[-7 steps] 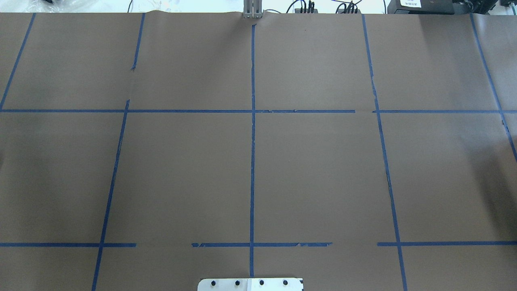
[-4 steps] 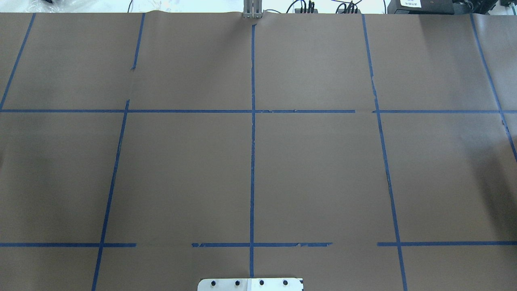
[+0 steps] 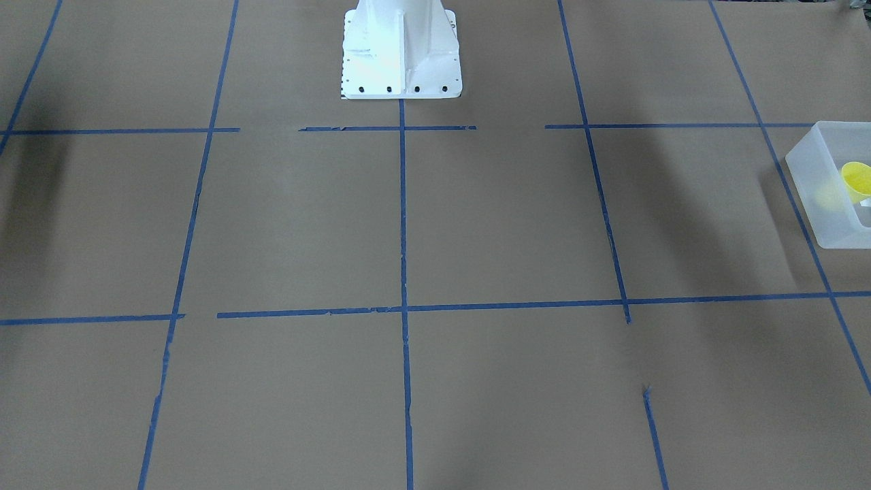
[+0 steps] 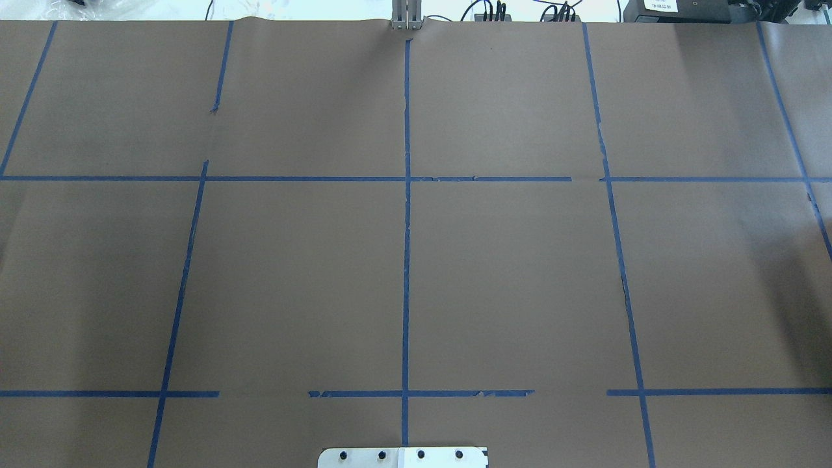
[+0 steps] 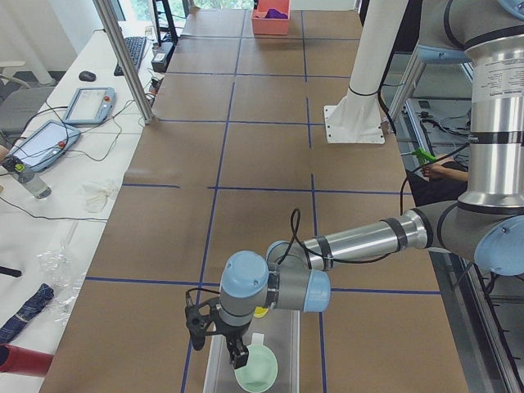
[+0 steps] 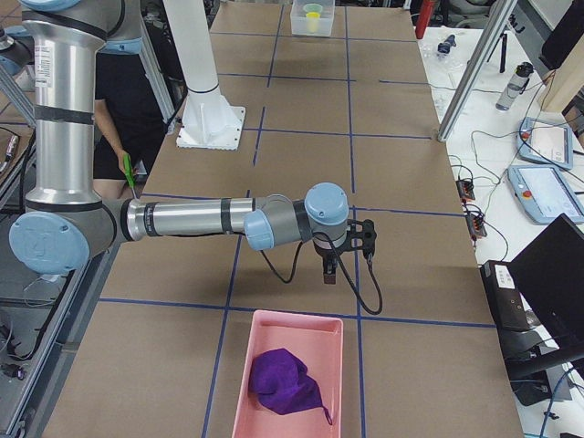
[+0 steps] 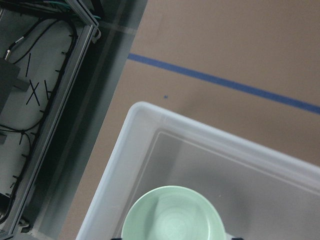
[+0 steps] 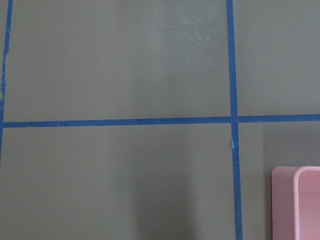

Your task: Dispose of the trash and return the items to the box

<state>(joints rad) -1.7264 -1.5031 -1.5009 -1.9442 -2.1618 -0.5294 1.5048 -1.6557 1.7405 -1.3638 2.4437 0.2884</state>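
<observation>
**Two-arm table, sorting stage.** The frosted translucent box [image 3: 813,204] sits at the table end on the robot's left. Inside it lie a small yellow plastic cup [image 3: 855,178], seemingly tipped rather than upright, and a pale green bowl [image 7: 172,216], mouth up and close to one end wall. The left gripper [image 5: 234,352] hangs over the box with its fingertips well above the bowl's rim. Its fingers stand wide open and do not grasp the bowl. The right gripper [image 6: 328,272] points down over bare brown paper just beside the pink tray [image 6: 297,317], which holds a crumpled purple cloth [image 6: 283,381]. It is fully open, and no object shows between its fingers. Handling, as judged: cup and bowl look like thin rigid plastic, light, smooth and somewhat slippery. They are unlikely to break but apt to skid or tip under a sideways push. Each is best taken at its rim, one finger inside the wall and one outside; the cup's taper would let a grasp round the body slip. The box appears stiff but thin-walled, better held by its lip than squeezed.
</observation>
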